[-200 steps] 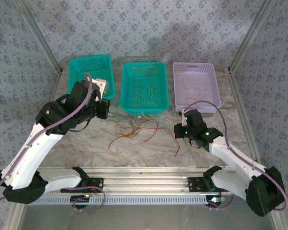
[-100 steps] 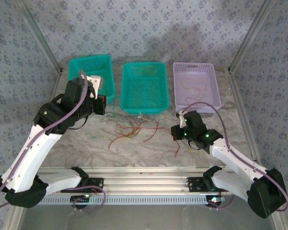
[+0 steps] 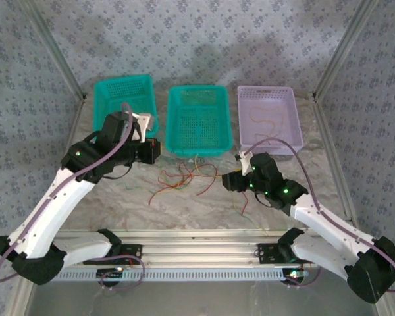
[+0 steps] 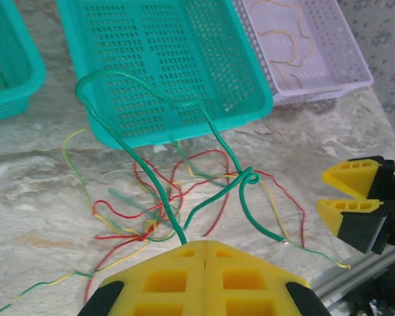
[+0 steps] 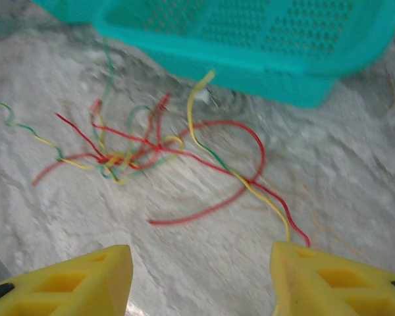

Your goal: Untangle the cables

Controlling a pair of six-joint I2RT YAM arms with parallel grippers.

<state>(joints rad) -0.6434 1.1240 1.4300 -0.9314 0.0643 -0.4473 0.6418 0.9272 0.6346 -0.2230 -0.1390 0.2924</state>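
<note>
A tangle of thin red, green and yellow cables [image 3: 184,179] lies on the table in front of the middle teal basket [image 3: 199,150]. My left gripper [image 4: 204,245] is shut on one end of a thicker green cable [image 4: 250,176]. That cable arcs up over the basket's front rim and drops into a small knot above the tangle [image 4: 145,227]. From above, the left gripper [image 3: 151,150] hangs just left of the pile. My right gripper [image 5: 197,280] is open, well above the strands at the tangle's right side. A red-and-yellow strand [image 5: 250,187] runs toward its right finger.
Three baskets line the back: a teal one [image 3: 100,99] at left, the middle teal one [image 4: 184,131], and a purple one [image 3: 296,125] at right with cream cables [image 4: 289,39] inside. The right gripper's yellow fingers [image 4: 352,197] show in the left wrist view. A metal rail [image 3: 197,250] borders the near edge.
The right gripper has opened and moved left toward the tangle. The left arm has swung right with the green cable still in its jaws.
</note>
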